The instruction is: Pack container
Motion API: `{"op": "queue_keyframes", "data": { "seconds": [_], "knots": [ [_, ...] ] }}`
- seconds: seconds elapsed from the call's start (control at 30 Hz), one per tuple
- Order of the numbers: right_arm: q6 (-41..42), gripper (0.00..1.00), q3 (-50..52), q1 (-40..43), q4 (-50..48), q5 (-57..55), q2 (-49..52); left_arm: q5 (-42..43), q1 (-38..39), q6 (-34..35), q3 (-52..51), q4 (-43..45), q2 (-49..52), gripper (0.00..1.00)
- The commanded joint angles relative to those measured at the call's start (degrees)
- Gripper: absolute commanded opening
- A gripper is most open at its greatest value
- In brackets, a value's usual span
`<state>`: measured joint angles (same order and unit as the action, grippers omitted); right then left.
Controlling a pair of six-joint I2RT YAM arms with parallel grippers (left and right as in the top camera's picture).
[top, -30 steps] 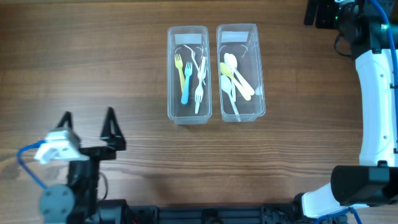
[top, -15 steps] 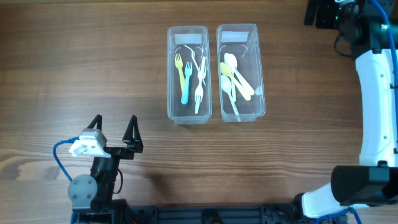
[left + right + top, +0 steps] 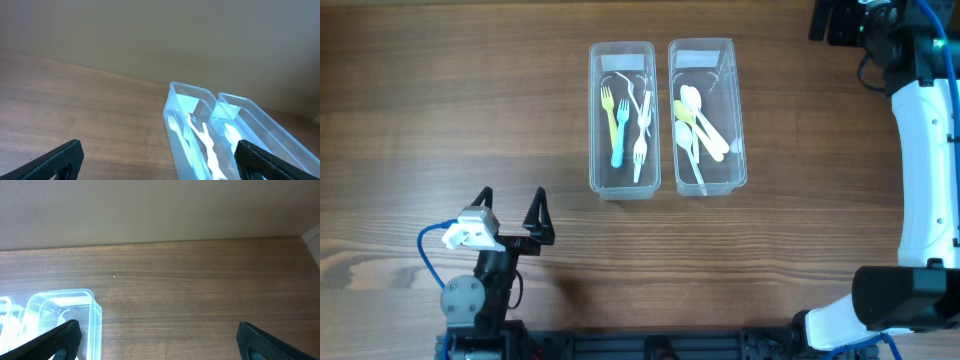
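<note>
Two clear plastic containers stand side by side at the table's middle back. The left container (image 3: 594, 120) holds several forks (image 3: 617, 125), blue, yellow and white. The right container (image 3: 741, 120) holds several pale spoons (image 3: 698, 125). My left gripper (image 3: 511, 202) is open and empty near the front edge, well short of the containers. Its wrist view shows both containers (image 3: 172, 115) (image 3: 260, 112) ahead, beyond the left gripper (image 3: 160, 157). My right gripper (image 3: 159, 337) is open over bare wood, with a container corner (image 3: 92, 315) at its left.
The right arm's white link (image 3: 925, 150) runs down the table's right side, its dark wrist end (image 3: 835, 20) at the back right corner. A blue cable (image 3: 428, 262) loops beside the left arm's wrist.
My left arm has swung to the right along the front of the table, its gripper staying open. The right arm and the containers have not moved.
</note>
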<state>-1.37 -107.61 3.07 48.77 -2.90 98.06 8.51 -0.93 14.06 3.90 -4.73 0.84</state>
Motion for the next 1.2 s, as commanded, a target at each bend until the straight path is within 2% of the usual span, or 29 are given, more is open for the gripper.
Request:
{"op": "queue_keyframes", "data": {
  "seconds": [0.0, 1.0, 1.17],
  "knots": [
    [-0.1, 1.0, 0.1, 0.2, -0.3, -1.0, 0.4, 1.1, -0.5, 0.5, -2.6, 0.3, -0.7, 1.0],
    [-0.1, 1.0, 0.4, 0.2, 0.2, -1.0, 0.6, 0.9, -0.5, 0.5, -3.4, 1.1, -0.7, 1.0],
    [-0.1, 0.99, 0.4, 0.2, 0.2, -1.0, -8.8, 0.9, -0.5, 0.5, -3.4, 1.1, -0.7, 1.0]
  ]
}}
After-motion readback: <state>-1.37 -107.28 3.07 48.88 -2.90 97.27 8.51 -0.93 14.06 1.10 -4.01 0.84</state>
